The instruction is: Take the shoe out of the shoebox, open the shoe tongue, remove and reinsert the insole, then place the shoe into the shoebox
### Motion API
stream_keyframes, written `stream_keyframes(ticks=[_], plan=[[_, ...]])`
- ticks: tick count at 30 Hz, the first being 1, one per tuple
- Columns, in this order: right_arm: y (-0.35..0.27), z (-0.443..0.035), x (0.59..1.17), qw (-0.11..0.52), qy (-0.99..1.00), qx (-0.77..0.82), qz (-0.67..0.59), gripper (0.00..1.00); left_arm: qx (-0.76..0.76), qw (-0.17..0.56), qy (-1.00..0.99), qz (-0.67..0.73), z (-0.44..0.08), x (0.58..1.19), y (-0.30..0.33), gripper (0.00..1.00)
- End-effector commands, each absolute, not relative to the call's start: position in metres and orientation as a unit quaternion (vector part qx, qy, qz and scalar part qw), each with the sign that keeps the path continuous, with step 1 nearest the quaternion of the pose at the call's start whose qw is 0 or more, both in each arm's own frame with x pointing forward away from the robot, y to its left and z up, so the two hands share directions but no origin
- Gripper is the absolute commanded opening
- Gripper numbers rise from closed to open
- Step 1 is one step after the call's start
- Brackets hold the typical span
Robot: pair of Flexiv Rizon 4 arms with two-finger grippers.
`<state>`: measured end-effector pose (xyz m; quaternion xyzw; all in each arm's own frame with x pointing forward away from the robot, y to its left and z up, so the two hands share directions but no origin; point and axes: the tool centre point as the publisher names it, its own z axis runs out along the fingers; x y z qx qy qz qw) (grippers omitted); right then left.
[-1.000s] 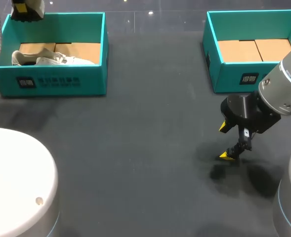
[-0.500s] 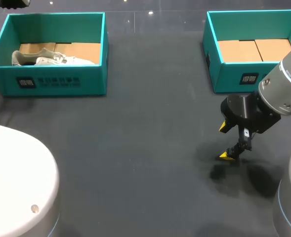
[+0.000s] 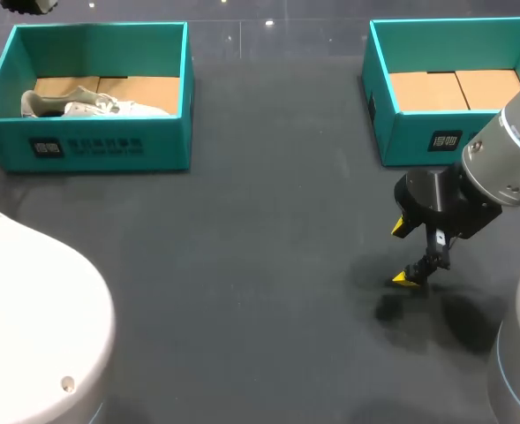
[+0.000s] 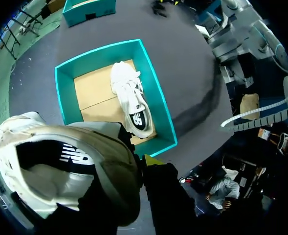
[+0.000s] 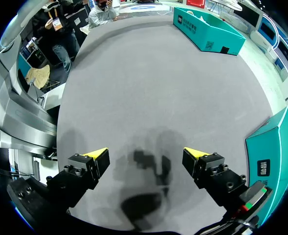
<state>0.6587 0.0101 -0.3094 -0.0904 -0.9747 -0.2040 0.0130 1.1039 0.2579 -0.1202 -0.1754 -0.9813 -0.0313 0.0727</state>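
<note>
High above the left teal shoebox (image 4: 159, 105), my left gripper (image 4: 143, 164) is shut on the heel collar of a white shoe (image 4: 55, 171) with a beige heel. A second white shoe (image 4: 131, 100) lies on the cardboard floor of that box (image 3: 92, 150) and also shows in the head view (image 3: 92, 108). There my left gripper (image 3: 28, 4) is only a dark shape at the top edge, and the held shoe is out of sight. My right gripper (image 3: 403, 253) hangs open well above the dark table, in front of the right box, with nothing between its fingers (image 5: 146, 155).
The right teal shoebox (image 3: 379, 97) holds only its cardboard floor. My left arm's white body (image 3: 30, 327) fills the lower left corner. Bare dark table (image 3: 242, 247) lies between the two boxes.
My left gripper has moved sideways from over the left box's back corner, almost out of the head view. The left arm's white body has shifted a little. The right arm has not moved.
</note>
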Motion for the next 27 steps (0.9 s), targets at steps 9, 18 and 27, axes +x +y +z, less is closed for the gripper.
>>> stream_keyframes(ticks=[9,18,27], plan=[[0.010,-0.310,0.657,0.011,-0.975,-0.091,-0.204,1.00,-0.287,0.021,-0.953,-0.092,-0.114,1.094,0.262,0.00],[0.010,-0.310,0.657,0.011,-0.975,-0.091,-0.204,1.00,-0.421,0.032,-0.903,-0.076,-0.120,1.103,0.265,0.00],[0.010,-0.310,0.657,0.011,-0.975,-0.091,-0.204,1.00,-0.551,0.048,-0.826,-0.110,-0.132,1.129,0.279,0.00]])
